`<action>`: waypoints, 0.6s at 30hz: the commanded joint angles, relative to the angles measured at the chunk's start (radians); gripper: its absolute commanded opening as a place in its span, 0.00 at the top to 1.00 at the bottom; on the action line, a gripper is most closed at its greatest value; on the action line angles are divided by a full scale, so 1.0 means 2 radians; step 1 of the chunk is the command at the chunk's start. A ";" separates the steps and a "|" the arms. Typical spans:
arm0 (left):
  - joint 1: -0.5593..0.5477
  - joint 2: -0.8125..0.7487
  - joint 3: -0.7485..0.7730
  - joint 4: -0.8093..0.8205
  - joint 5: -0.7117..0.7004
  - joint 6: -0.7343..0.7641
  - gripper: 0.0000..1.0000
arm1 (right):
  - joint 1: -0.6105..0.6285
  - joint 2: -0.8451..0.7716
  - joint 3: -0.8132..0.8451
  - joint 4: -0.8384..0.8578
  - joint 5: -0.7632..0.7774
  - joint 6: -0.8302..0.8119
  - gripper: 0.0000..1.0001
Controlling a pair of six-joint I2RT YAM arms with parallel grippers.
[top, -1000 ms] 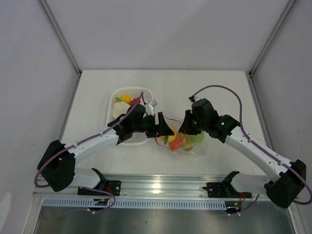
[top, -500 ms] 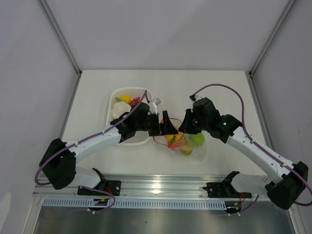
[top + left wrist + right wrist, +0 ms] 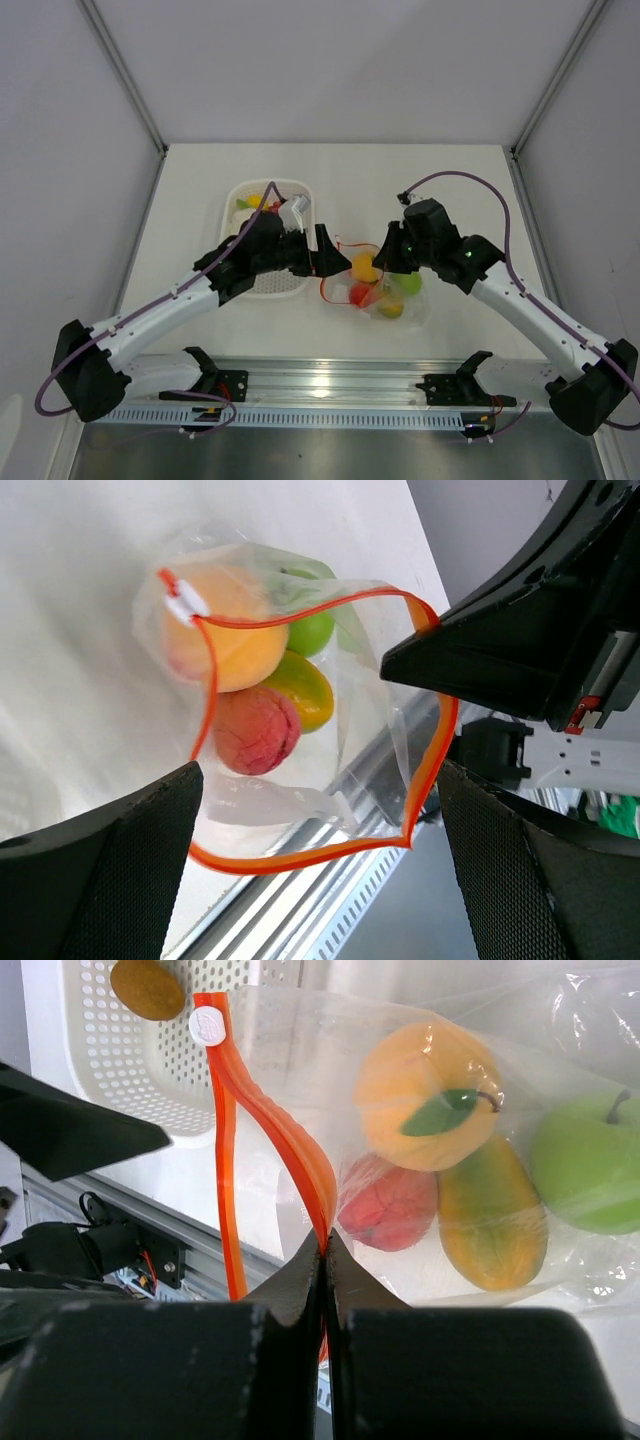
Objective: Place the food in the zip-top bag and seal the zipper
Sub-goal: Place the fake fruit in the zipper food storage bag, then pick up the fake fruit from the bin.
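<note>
Pinching the zipper point(image 3: 228, 1160) flat between them, the right gripper's point(image 3: 325, 1250) jaws are fully closed on this thin, glossy orange-red strip, whose length curves away from the pinch to a small white slider tab point(image 3: 208, 1026). The zip-top bag point(image 3: 300, 1090), clear and crinkled, lies ahead of these jaws and to one side. Inside it, the food is a round orange fruit point(image 3: 425, 1095) with a green leaf, a dimpled red peach point(image 3: 385, 1205), an oblong mango point(image 3: 492, 1215) and a smooth green apple point(image 3: 590, 1160), partly cut off by the frame. The left gripper's point(image 3: 318, 780) jaws stand wide and hold nothing; the bag's mouth, pulled into an open loop, faces them. A white perforated basket point(image 3: 110, 1060) beyond the tab is only partly in view.
</note>
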 commanded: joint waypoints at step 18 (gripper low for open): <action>0.143 0.061 0.116 -0.288 -0.303 -0.008 0.01 | -0.010 -0.023 -0.006 -0.004 0.015 -0.017 1.00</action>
